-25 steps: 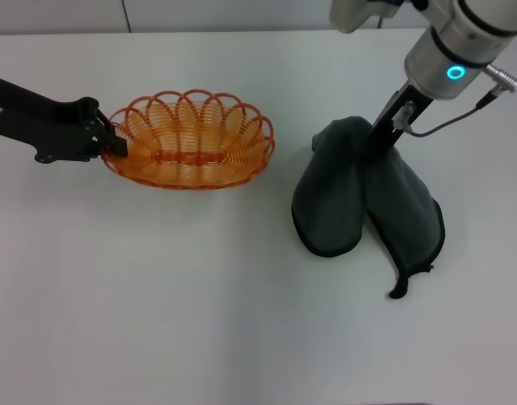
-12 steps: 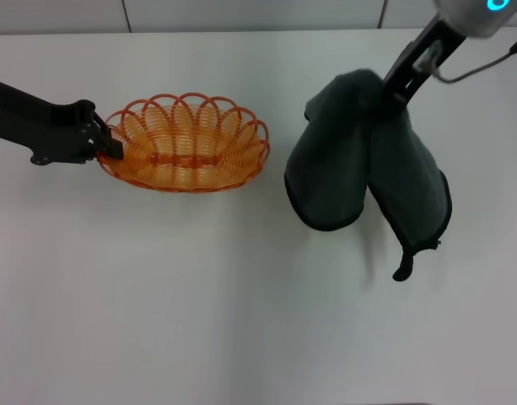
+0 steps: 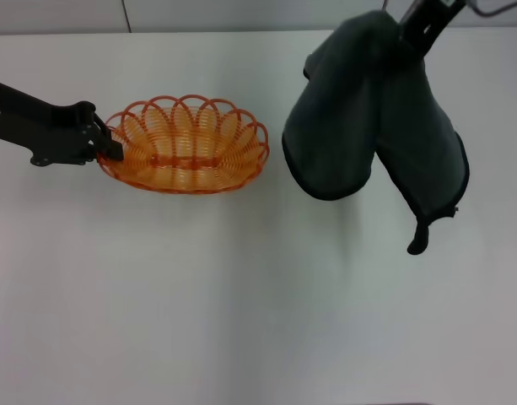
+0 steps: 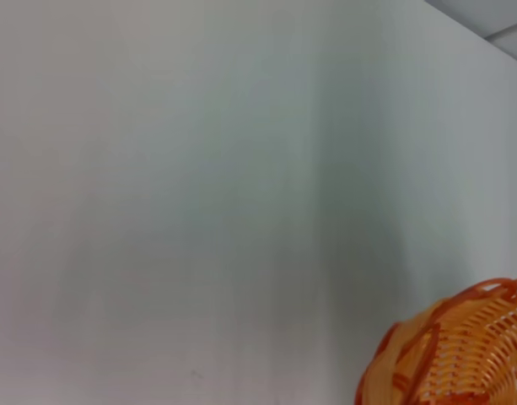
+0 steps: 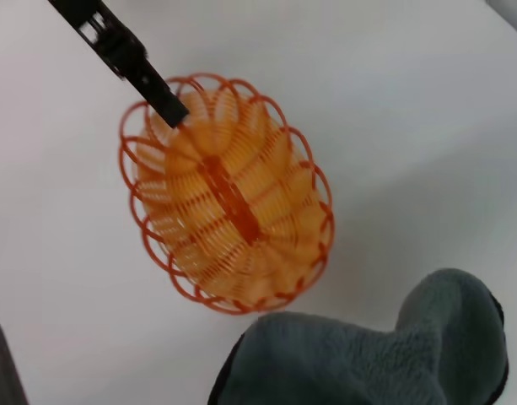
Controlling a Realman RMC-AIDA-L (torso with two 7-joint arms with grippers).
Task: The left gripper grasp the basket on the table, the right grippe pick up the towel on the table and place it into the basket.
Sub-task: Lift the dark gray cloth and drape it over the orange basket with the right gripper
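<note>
Towel point(image 3: 372, 118): dark grey cloth with a black stitched edge, hanging in two lobes clear of the table point(image 3: 241, 295), at the far right of the scene. A small black tab point(image 3: 418, 240) dangles from the right lobe's lowest corner. Its top is pinched by the right gripper point(image 3: 414, 29), whose fingers are closed on the cloth at the far edge of the head view; most of that arm is out of frame. In the right wrist view the towel's folds point(image 5: 368, 359) fill the lower part, with the basket beyond them.

Basket point(image 3: 186, 143): orange wire oval with a looped rim, standing on the table left of the towel and close to it in the head view. Nothing lies inside it.

Left gripper point(image 3: 110, 145): black claw reaching in from the left, fingers clamped on the basket's left rim; the right wrist view shows the same hold point(image 5: 161, 99).

Table: plain white.
</note>
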